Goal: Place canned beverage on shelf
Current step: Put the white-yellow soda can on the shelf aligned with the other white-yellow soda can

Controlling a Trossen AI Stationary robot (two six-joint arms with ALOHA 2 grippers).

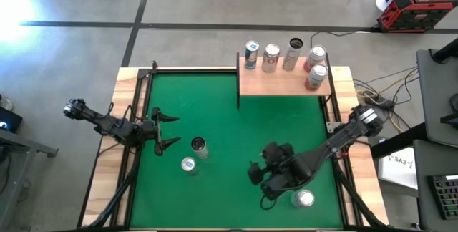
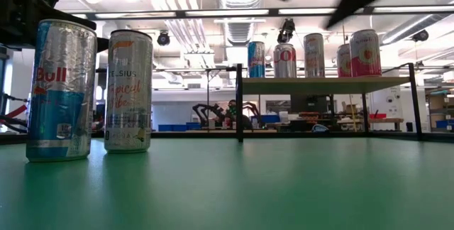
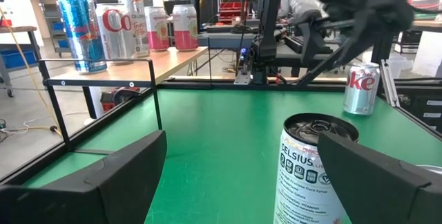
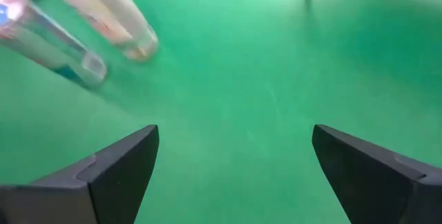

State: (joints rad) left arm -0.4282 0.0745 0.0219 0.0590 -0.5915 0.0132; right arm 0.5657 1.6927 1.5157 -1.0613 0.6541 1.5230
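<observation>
Left gripper [image 1: 166,131] fingers spread, near, perhaps facing, Celsius can [image 1: 198,145]

Overhead and table-level cameras share the shelf [image 1: 285,81] and 7 cans.
</observation>
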